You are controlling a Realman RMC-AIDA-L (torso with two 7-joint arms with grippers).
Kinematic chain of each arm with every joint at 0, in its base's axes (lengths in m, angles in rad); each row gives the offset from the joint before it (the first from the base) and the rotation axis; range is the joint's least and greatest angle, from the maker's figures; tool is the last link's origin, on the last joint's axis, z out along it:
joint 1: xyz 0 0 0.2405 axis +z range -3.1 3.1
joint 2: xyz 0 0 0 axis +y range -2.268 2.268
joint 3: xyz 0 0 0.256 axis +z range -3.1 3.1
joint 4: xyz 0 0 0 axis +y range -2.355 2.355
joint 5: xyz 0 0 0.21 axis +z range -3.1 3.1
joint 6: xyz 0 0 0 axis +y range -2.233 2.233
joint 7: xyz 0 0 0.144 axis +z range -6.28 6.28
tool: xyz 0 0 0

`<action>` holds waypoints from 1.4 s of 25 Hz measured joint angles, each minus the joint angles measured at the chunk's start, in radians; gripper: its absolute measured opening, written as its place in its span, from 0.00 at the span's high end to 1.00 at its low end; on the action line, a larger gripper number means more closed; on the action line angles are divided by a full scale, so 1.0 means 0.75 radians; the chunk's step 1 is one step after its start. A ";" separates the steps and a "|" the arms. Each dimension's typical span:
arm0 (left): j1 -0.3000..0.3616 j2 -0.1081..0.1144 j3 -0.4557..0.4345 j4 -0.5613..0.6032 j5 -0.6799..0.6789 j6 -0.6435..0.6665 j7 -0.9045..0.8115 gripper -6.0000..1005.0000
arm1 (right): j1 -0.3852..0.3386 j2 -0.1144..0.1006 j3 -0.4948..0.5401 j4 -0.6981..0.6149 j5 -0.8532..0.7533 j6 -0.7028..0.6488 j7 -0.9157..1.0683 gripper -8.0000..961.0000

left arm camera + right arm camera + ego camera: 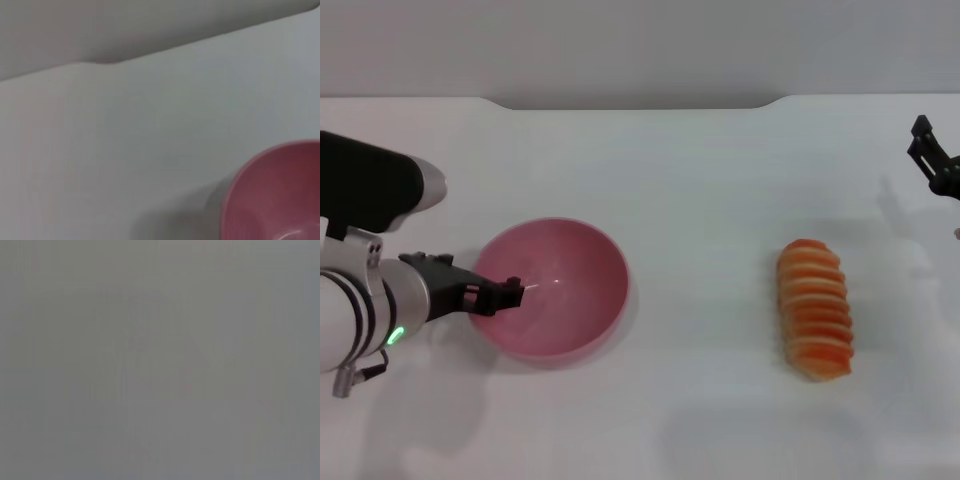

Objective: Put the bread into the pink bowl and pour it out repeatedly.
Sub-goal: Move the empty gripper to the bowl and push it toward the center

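The pink bowl [560,290] stands upright and empty on the white table, left of centre. Its rim also shows in the left wrist view [280,195]. My left gripper [505,294] is at the bowl's left rim and reaches just over it into the bowl. The bread [815,308], a ridged orange-brown loaf with pale stripes, lies on the table at the right, far from the bowl. My right gripper [932,160] is raised at the far right edge, behind and to the right of the bread. The right wrist view shows nothing recognisable.
The white table [700,180] has a back edge with a shallow notch at its middle [630,103]. Bare table surface lies between the bowl and the bread.
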 joint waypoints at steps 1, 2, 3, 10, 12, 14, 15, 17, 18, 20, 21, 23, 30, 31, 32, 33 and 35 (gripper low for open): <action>-0.005 0.000 0.000 -0.013 0.000 0.001 -0.003 0.15 | 0.000 0.000 -0.001 -0.001 0.000 0.000 0.000 0.15; -0.015 0.000 0.002 -0.032 0.000 0.005 -0.005 0.15 | -0.001 0.001 -0.001 -0.003 0.000 0.000 0.000 0.15; -0.021 0.000 0.004 -0.045 0.000 0.010 -0.005 0.15 | -0.003 0.001 -0.001 -0.005 0.000 0.000 0.000 0.15; -0.076 0.002 0.029 -0.109 -0.044 0.044 0.017 0.15 | -0.013 0.006 -0.006 -0.019 -0.006 0.000 0.000 0.15; -0.084 0.002 0.023 -0.111 -0.060 0.052 0.003 0.18 | -0.014 0.006 -0.007 -0.022 -0.008 0.000 0.000 0.15; -0.077 0.002 0.017 -0.099 -0.062 0.077 -0.007 0.24 | -0.014 0.006 -0.007 -0.026 -0.009 -0.001 0.000 0.15; -0.070 0.002 0.017 -0.092 -0.060 0.093 -0.010 0.26 | -0.014 0.006 -0.008 -0.027 -0.009 -0.001 0.000 0.15; -0.065 0.002 0.016 -0.084 -0.049 0.111 -0.008 0.32 | -0.014 0.006 -0.008 -0.028 -0.009 -0.001 0.000 0.15; -0.065 0.002 0.016 -0.084 -0.045 0.113 -0.006 0.37 | -0.014 0.006 -0.009 -0.028 -0.010 -0.001 0.000 0.15; -0.074 0.003 0.016 -0.089 -0.031 0.112 -0.005 0.46 | -0.015 0.006 -0.010 -0.029 -0.010 -0.001 0.000 0.15; -0.084 0.003 0.013 -0.097 -0.027 0.110 -0.007 0.50 | -0.016 0.007 -0.010 -0.030 -0.010 -0.001 0.000 0.15; -0.097 0.003 0.011 -0.109 -0.025 0.105 -0.011 0.60 | -0.017 0.008 -0.010 -0.031 -0.010 -0.001 0.000 0.15; -0.134 0.001 0.005 -0.138 -0.024 0.081 0.000 0.83 | -0.021 0.006 -0.009 -0.063 -0.010 -0.001 0.000 0.15; -0.136 0.001 0.006 -0.139 -0.022 0.080 0.001 0.84 | -0.022 0.005 -0.008 -0.067 -0.010 -0.001 0.000 0.15; -0.140 0.002 0.008 -0.140 -0.022 0.080 0.002 0.86 | -0.022 0.005 -0.006 -0.069 -0.010 -0.001 0.000 0.15; -0.144 0.002 0.008 -0.143 -0.022 0.079 0.004 0.88 | -0.022 0.005 -0.005 -0.071 -0.010 -0.001 0.000 0.15; -0.154 0.003 0.005 -0.152 -0.022 0.079 0.005 0.92 | -0.023 0.005 -0.005 -0.074 -0.010 -0.001 0.000 0.15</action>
